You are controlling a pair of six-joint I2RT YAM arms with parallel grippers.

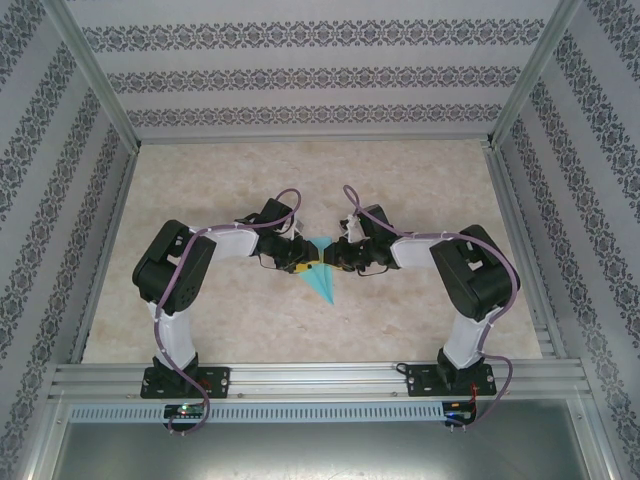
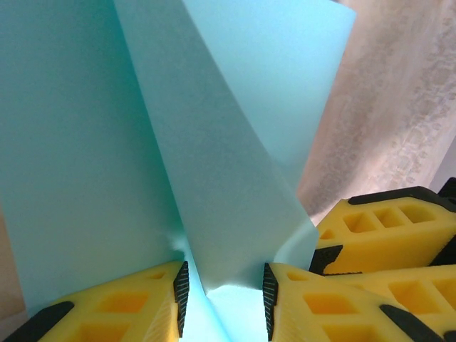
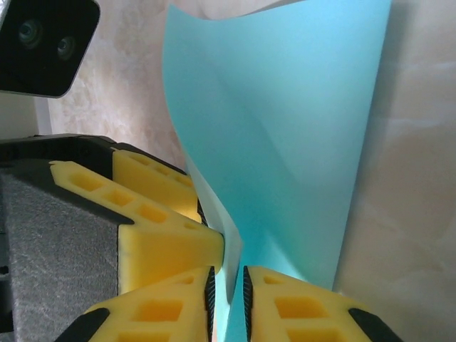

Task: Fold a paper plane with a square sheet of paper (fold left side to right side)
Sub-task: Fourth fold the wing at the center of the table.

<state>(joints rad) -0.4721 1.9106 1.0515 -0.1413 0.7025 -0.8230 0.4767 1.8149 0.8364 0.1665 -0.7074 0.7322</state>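
The paper plane (image 1: 325,285) is light turquoise paper folded to a narrow kite, lying mid-table with its tip toward the near right. Both grippers meet at its wide end. My left gripper (image 1: 305,266) stands part open, and a raised fold of the paper (image 2: 214,178) lies in the gap (image 2: 224,288), against the right-hand pad but short of the left-hand one. My right gripper (image 1: 337,262) has its jaws drawn almost together (image 3: 228,296) round an upturned edge of the paper (image 3: 285,142), with a thin gap showing. The right gripper's yellow fingers (image 2: 385,228) sit just beside the left one's.
The beige marbled tabletop (image 1: 300,180) is bordered by aluminium rails (image 1: 320,378) at the front and patterned walls on three sides. The left arm's yellow finger (image 3: 157,206) and its wrist camera (image 3: 43,43) crowd the right gripper's left side.
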